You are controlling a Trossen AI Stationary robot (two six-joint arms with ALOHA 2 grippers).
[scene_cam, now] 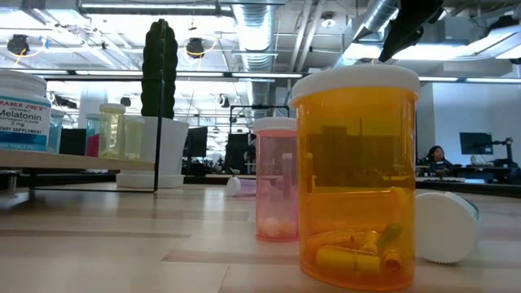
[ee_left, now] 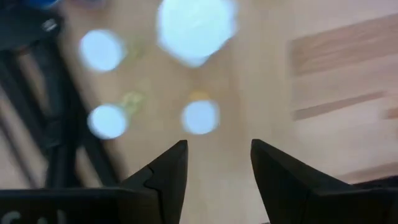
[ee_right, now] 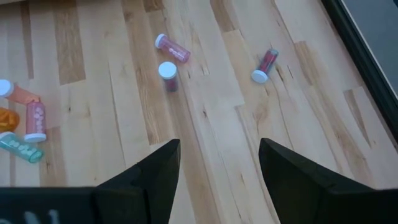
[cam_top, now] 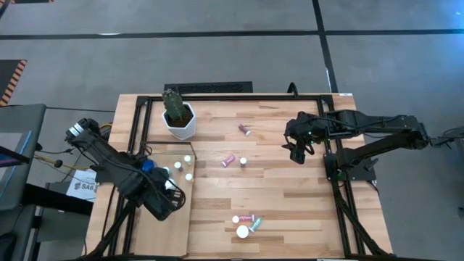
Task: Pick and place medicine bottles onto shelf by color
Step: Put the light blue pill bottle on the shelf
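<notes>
Between picks. Left gripper (cam_top: 171,203) over shelf (cam_top: 163,232), jaws parted and empty, near standing bottles (cam_top: 188,167). Right gripper (cam_top: 299,154) beyond shelf, jaws wide, empty. Next: descent onto loose pink bottle (cam_top: 228,160) beside shelf.

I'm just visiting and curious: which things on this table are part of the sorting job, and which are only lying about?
Part of the job:
- loose medicine bottles lying on the tabletop
- pale shelf with bottles already stood on it
- left tool, open above the shelf
- right tool, open, empty

Just lying about:
- cactus in a white pot
</notes>
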